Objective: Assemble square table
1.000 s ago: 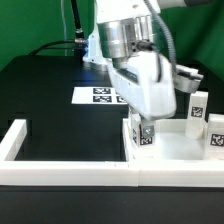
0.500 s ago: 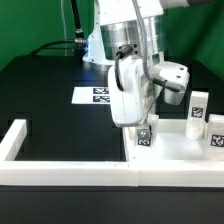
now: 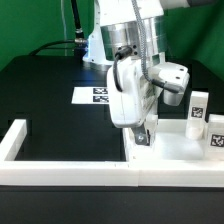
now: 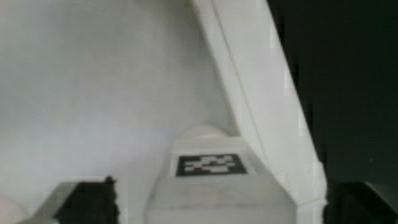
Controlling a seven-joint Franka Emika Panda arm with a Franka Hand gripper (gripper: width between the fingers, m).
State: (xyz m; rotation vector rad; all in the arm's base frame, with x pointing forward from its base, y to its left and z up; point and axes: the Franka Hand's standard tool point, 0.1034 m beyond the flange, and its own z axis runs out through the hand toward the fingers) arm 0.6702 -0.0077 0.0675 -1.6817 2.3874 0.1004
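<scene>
The square table's white top (image 3: 178,150) lies at the exterior view's right front, its rim against the border wall. A small white leg block (image 3: 144,136) stands upright in its near left corner. My gripper (image 3: 145,131) hangs straight over that block, jaws spread to either side of it. In the wrist view the leg block (image 4: 222,188) with its tag fills the space between the jaws. A dark finger (image 4: 89,200) stands a little away from the block's side. The top's flat surface (image 4: 89,80) and raised rim (image 4: 249,70) stretch away behind it.
Two more tagged leg blocks (image 3: 197,107) (image 3: 215,141) stand at the exterior view's right. The white U-shaped border wall (image 3: 70,170) runs along the front and left. The marker board (image 3: 92,95) lies on the black table behind the arm.
The jaws have spread apart from the leg block they were closed on. One second ago the wrist was turned differently; since half a second ago the arm has hardly moved.
</scene>
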